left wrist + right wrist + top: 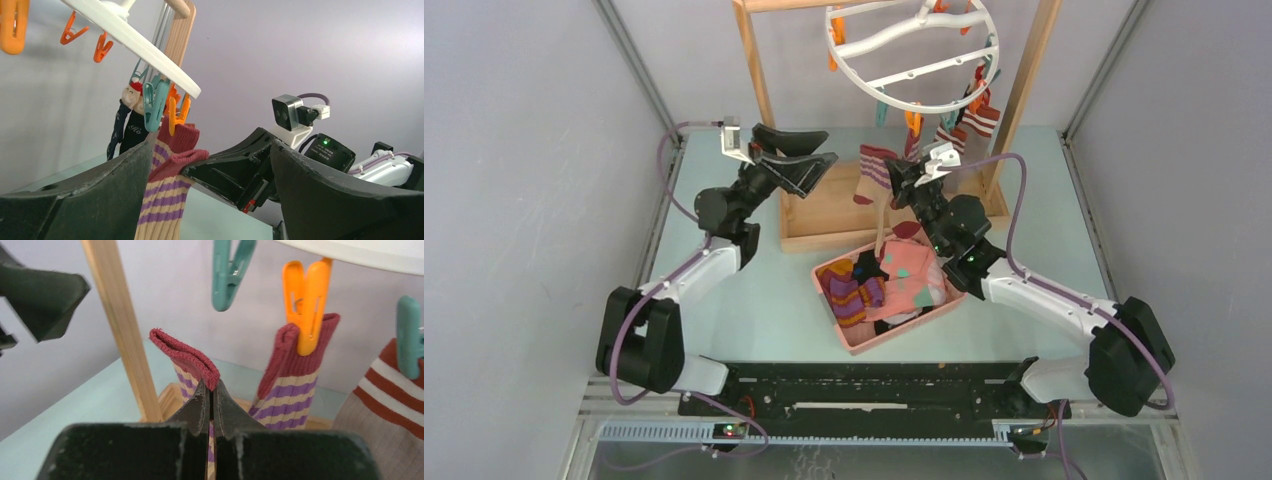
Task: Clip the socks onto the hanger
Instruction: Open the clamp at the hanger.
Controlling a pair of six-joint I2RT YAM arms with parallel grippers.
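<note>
Right fingers clench sock cuff up under hanger, far counter edge, for clipping; left fingers released, likely to squeeze clip.

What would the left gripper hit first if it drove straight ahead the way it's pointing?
Probably the striped sock pinched in the right gripper: it hangs between the left gripper's open fingers, dead ahead. Depth is unclear.

Bright even light, soft shadows; wrist views' near edges perhaps blurred
</note>
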